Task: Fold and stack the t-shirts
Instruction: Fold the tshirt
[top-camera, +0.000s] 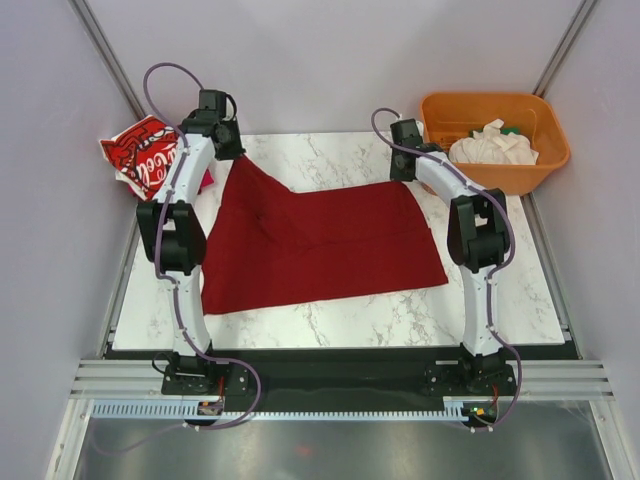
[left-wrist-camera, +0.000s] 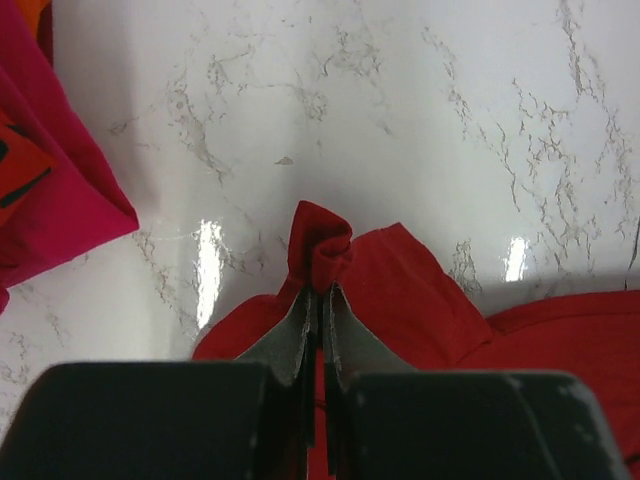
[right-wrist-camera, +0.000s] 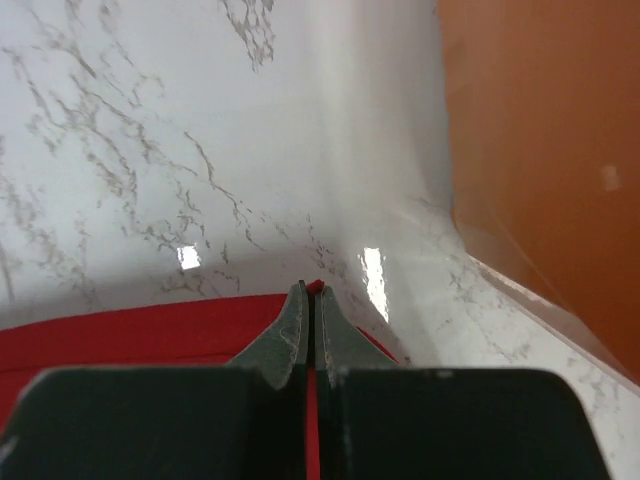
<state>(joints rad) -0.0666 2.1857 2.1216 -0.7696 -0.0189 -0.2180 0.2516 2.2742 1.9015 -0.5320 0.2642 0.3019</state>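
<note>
The plain dark red t-shirt (top-camera: 320, 245) lies spread across the middle of the marble table. My left gripper (top-camera: 232, 152) is shut on its far left corner, a bunch of red cloth (left-wrist-camera: 320, 245) sticking out past the tips (left-wrist-camera: 320, 292). My right gripper (top-camera: 402, 168) is shut on its far right corner; a sliver of red cloth (right-wrist-camera: 150, 335) shows at the tips (right-wrist-camera: 310, 290). The bright red t-shirt with white lettering (top-camera: 145, 155) lies folded at the far left, over a magenta one (left-wrist-camera: 50, 190). A white t-shirt (top-camera: 492, 145) sits crumpled in the tub.
The orange plastic tub (top-camera: 540, 160) stands at the far right corner, its wall close to my right gripper (right-wrist-camera: 540, 150). Bare marble (top-camera: 400, 310) lies in front of the dark red shirt. Grey walls enclose the table.
</note>
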